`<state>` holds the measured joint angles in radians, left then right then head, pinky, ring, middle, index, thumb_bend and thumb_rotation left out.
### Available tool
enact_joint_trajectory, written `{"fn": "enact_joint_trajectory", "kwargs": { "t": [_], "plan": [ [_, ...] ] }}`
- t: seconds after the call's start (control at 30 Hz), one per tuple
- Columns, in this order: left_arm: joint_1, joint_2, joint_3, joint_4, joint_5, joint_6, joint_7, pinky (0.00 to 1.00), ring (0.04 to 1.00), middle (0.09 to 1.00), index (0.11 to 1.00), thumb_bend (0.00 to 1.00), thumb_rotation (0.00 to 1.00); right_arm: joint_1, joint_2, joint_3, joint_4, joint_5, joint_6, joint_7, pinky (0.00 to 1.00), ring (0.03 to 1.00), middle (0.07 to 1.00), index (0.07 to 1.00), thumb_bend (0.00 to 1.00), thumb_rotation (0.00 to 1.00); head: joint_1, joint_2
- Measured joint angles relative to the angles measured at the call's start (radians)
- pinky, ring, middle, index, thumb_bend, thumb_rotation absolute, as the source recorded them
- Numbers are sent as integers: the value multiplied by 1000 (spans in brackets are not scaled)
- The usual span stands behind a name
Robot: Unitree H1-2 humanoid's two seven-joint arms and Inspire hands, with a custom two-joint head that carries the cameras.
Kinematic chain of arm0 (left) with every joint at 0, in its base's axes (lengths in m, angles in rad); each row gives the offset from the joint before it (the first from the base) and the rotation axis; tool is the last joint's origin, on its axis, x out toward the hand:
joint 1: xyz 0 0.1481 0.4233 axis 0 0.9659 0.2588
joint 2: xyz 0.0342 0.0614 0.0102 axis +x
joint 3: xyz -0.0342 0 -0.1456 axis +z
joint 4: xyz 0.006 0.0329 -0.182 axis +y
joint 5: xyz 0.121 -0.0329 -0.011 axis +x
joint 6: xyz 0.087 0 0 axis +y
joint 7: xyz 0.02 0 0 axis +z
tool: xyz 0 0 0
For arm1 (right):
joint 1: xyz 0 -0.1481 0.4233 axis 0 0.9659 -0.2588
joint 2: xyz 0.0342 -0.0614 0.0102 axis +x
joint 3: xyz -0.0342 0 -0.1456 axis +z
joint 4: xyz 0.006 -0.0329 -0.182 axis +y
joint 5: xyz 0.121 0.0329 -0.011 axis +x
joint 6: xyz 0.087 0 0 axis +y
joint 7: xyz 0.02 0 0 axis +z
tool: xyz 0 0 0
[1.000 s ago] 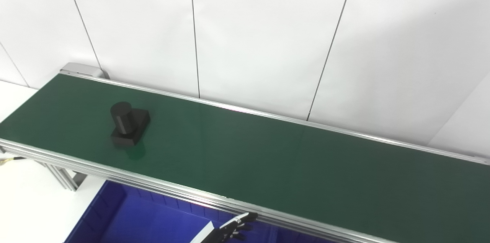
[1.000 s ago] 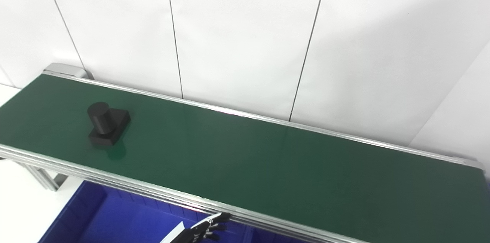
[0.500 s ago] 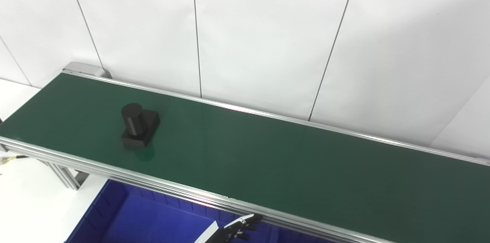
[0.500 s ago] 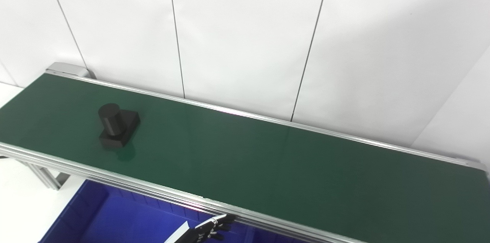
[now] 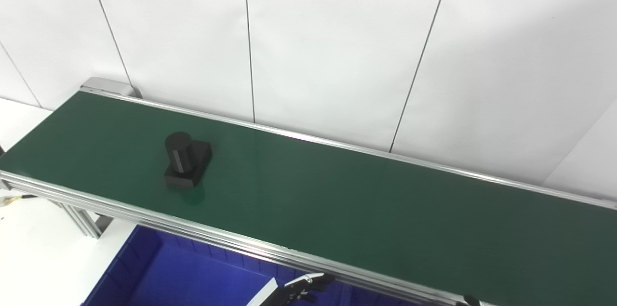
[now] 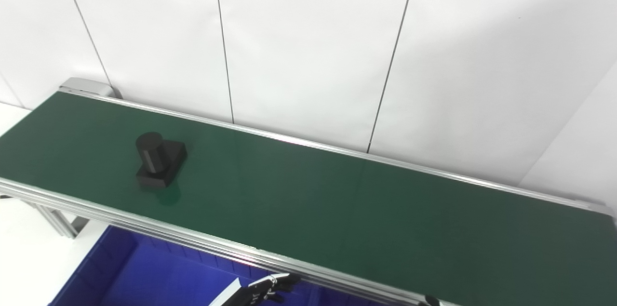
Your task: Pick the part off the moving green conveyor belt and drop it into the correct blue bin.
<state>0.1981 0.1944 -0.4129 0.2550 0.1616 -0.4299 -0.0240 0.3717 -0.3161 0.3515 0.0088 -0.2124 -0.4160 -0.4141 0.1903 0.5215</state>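
Waiting low at the picture's bottom edge, the left hand (image 5: 301, 288) shows only dark fingers and a white wrist below the near rail of the long green conveyor belt (image 5: 337, 200); it holds nothing, and whether the fingers are spread or curled I cannot tell. A dark speck at the bottom right edge may be the right hand, too small to judge. Under that near rail lies the open blue plastic bin (image 5: 183, 277). Farther off, on the belt's left part and well apart from the hand, stands the black part (image 5: 185, 160): a flat block base with an upright round post. The likely risk is timing: a reach begun late or early meets a part that the belt has carried elsewhere. Fingers striking the post from the side could tip or spin it, and a rising hand could catch the rail.
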Motion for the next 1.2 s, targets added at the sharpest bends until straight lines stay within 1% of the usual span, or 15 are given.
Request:
{"fn": "enact_joint_trajectory", "kwargs": {
  "t": [0.1,0.2,0.3,0.37,0.4,0.5,0.57,0.7,0.8,0.83,0.9,0.97,1.07,1.2],
  "plan": [
    [3,1,3,-5,0,0,16,780,832,853,846,930,13,1,0,-6,-40,2,0,0,721,768,794,833,938,486,-12,6],
    [11,3,11,-33,-2,0,24,762,823,848,829,943,4,1,1,-21,-72,-2,-1,1,708,758,784,823,954,506,-20,17],
    [23,3,27,-63,-36,-3,19,754,822,849,812,944,22,0,1,-38,-101,0,-1,8,700,757,786,823,953,507,-26,25],
    [32,6,42,-72,-50,-5,10,682,802,855,812,939,35,-6,1,-49,-112,0,-1,21,698,755,794,828,953,532,-32,31],
    [37,8,49,-73,-54,-5,4,673,801,857,811,938,37,-7,1,-56,-121,0,-1,31,698,756,797,830,953,536,-34,32],
    [52,19,67,-75,-68,-5,-18,702,815,868,808,929,40,-10,7,-83,-137,-1,-1,67,713,772,816,842,958,550,-38,37],
    [62,23,77,-85,-75,-5,-30,710,812,867,806,923,35,-12,16,-103,-156,1,-1,105,725,777,817,846,967,550,-41,41],
    [69,17,93,-99,-75,-5,-38,708,798,857,802,917,40,-33,41,-128,-183,0,3,175,754,783,811,852,951,550,-41,48],
    [69,5,100,-99,-75,-5,-39,702,797,853,802,916,46,-61,59,-152,-216,-10,15,213,735,779,809,851,933,538,-40,49],
    [69,1,100,-99,-74,-5,-39,686,790,849,803,913,51,-72,64,-160,-223,-12,20,224,720,775,813,852,920,531,-32,48],
    [69,-3,100,-99,-72,-5,-43,670,794,853,801,916,63,-94,70,-170,-235,-15,45,253,692,762,806,851,906,518,-32,48],
    [69,-6,101,-96,-72,-5,-45,692,802,857,801,908,54,-118,79,-178,-256,-23,86,283,679,748,791,849,882,502,-25,45],
    [65,-13,100,-82,-70,-5,-53,689,809,858,800,907,56,-162,99,-184,-286,-43,147,320,686,741,781,854,859,462,-20,43],
    [59,-31,98,-63,-64,-6,-61,676,800,847,803,909,48,-231,107,-184,-298,-59,217,379,667,727,781,857,834,436,-18,41]
  ]
}}
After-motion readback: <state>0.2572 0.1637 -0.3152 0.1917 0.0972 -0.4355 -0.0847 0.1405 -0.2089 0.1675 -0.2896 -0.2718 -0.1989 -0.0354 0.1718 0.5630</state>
